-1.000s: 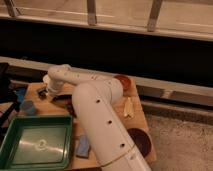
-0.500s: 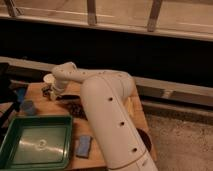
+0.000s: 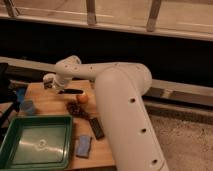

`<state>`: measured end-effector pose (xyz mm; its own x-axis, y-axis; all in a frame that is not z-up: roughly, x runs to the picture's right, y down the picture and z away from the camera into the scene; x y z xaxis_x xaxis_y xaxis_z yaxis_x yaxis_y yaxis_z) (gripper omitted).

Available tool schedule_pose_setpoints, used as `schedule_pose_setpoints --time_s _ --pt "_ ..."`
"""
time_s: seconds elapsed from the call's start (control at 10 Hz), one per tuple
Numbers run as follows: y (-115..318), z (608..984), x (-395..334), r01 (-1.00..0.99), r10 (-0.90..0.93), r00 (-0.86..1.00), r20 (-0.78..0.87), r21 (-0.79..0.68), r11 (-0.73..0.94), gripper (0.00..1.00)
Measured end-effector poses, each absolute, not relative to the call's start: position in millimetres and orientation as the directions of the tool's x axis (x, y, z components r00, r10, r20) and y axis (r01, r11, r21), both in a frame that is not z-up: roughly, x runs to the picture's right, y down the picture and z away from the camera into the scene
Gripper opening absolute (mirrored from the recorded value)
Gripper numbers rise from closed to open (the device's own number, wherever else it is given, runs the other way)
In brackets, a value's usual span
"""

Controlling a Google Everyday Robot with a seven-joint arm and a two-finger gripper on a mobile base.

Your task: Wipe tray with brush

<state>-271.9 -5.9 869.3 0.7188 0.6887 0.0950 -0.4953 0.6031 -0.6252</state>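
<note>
Hovering end effector [image 3: 48, 82] beyond tray [image 3: 37, 119] rim

Large shallow rectangular green plastic tray [image 3: 25, 150] with a raised rim sits flat at the near left. Slim dark long-handled brush [image 3: 71, 91] lies roughly level farther back, its left end beside the gripper [image 3: 49, 84].
</note>
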Motion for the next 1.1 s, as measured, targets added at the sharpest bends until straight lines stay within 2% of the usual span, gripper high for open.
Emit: schedule_pose_setpoints --time_s 0.6,1.1 --pt "49.0 794.6 -290.5 -0.300 0.569 0.802 0.179 -0.704 0.644 0.18" --pt "104.0 724.3 -307.2 0.152 0.353 0.813 0.463 -0.754 0.639 0.18"
